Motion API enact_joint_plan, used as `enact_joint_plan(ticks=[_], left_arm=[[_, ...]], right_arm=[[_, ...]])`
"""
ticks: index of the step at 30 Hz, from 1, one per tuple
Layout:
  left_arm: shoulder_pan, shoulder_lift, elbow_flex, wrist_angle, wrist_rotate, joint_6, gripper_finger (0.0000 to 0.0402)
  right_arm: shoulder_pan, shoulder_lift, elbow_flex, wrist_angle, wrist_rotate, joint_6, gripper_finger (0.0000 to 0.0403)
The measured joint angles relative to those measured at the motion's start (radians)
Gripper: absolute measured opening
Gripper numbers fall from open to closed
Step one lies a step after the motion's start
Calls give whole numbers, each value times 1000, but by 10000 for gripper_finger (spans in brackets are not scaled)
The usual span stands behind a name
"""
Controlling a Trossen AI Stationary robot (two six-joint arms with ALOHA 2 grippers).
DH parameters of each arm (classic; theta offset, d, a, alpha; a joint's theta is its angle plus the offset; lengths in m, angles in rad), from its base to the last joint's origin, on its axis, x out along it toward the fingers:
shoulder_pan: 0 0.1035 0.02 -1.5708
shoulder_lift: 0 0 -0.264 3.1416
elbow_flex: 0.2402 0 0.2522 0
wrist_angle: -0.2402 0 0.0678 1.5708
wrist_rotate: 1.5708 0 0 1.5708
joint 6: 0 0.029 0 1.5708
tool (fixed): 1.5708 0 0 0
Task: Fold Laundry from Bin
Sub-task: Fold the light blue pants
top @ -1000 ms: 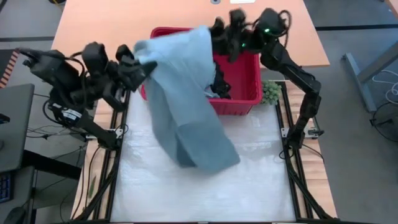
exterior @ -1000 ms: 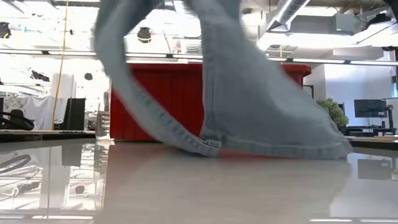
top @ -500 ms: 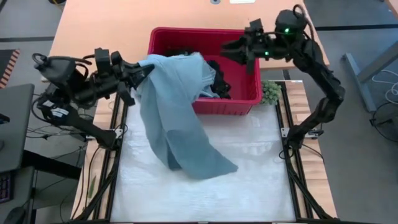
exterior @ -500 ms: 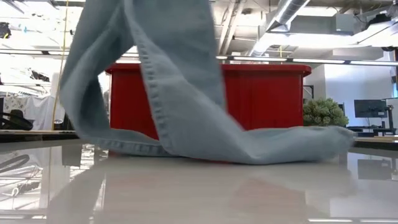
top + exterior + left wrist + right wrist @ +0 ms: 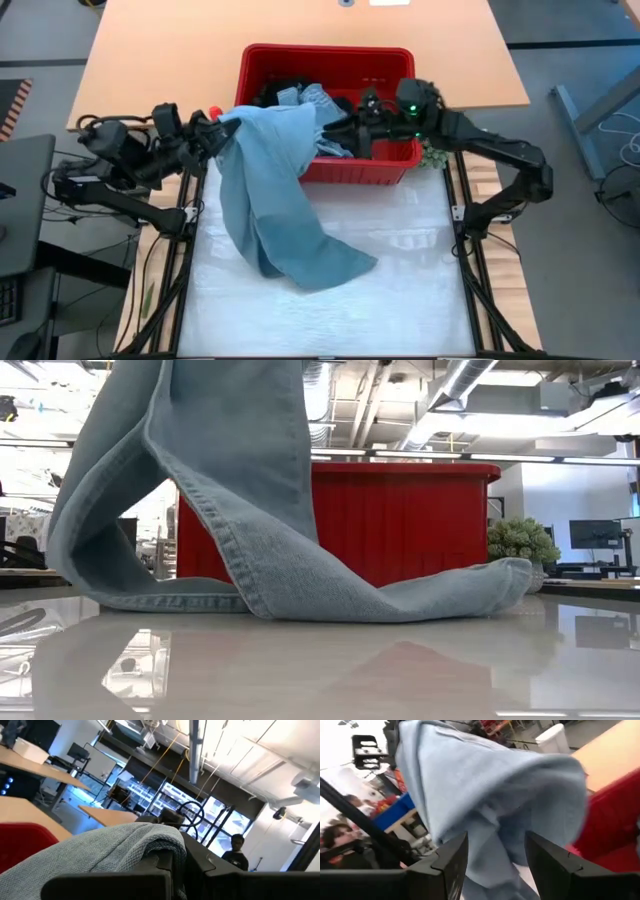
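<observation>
The red rectangular plastic bin (image 5: 355,170) stands at the far end of the white table mat (image 5: 400,290). Much of its near left wall and rim is covered by the light blue-grey denim garment (image 5: 275,200), and in the low view that cloth fills the upper left, its top cut off by the picture's edge. Inside the bin, a dark tangle of black laundry (image 5: 285,92) and a scrap of paler blue cloth (image 5: 315,97) show only in part; the single pieces cannot be told apart.

The left gripper (image 5: 222,125) sits just off the bin's left near corner, fingers clamped on the garment's upper edge; the left wrist view shows the cloth bunched over its dark fingers (image 5: 165,862). From there the garment's long axis runs away from the bin, down onto the mat in front of it and slanting rightward, ending in a folded, hemmed end lying flat.

The right gripper (image 5: 352,128) reaches in over the bin's right half, its fingers (image 5: 452,860) standing apart with the blue-grey cloth just ahead of them; nothing is pinched between them. A small green fuzzy lump (image 5: 433,152) sits just outside the bin's right near corner.
</observation>
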State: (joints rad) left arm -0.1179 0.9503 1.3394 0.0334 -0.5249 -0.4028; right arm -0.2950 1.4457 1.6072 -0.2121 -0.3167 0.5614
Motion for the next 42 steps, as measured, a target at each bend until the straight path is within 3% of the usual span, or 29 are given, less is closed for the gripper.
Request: enact_joint_plan(ticks=[7,21,33,35,37,41,42], left_arm=[[0,0,-23,15,-14,-6,0],[0,-4,-23,36,-14,-10,0],[0,17,-23,35,-13,-10,0],[0,17,-23,28,-12,-10,0],[0,14,-23,19,-11,-10,0],[0,8,-22,-9,20,-40,4],[0,7,-22,-17,27,-52,10]], right_arm=[[56,46,-21,201,-97,58,222],[21,37,-21,81,-72,34,267],[90,115,-22,252,-74,33,261],[104,117,-22,283,-74,32,241],[113,114,-22,307,-74,25,196],[111,95,-22,323,-83,-33,40],[109,89,-21,320,-91,-48,27]])
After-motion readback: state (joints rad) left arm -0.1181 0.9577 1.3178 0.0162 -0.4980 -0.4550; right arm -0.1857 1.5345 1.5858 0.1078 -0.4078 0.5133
